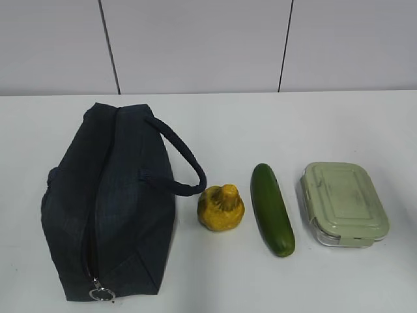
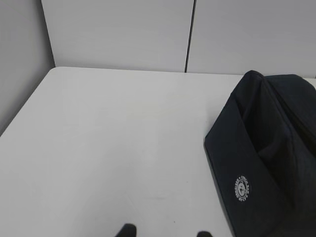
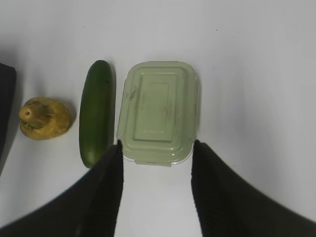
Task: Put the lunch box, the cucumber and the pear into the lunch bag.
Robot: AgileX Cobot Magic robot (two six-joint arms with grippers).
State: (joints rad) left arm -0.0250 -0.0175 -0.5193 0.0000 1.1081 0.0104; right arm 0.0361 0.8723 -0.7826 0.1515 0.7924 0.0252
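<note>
Jaws of the right gripper are spread, clear of the lunch box (nothing gripped); the left gripper is parted, empty. Cucumber and pear are laid on the tabletop beside the zipped lunch bag.

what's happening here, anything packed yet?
Nothing packed yet. The lunch bag lies zipped on the table, with the pear, cucumber and lunch box in a row beside it. The right gripper hangs open away from the lunch box; the left gripper holds nothing, beside the bag.
</note>
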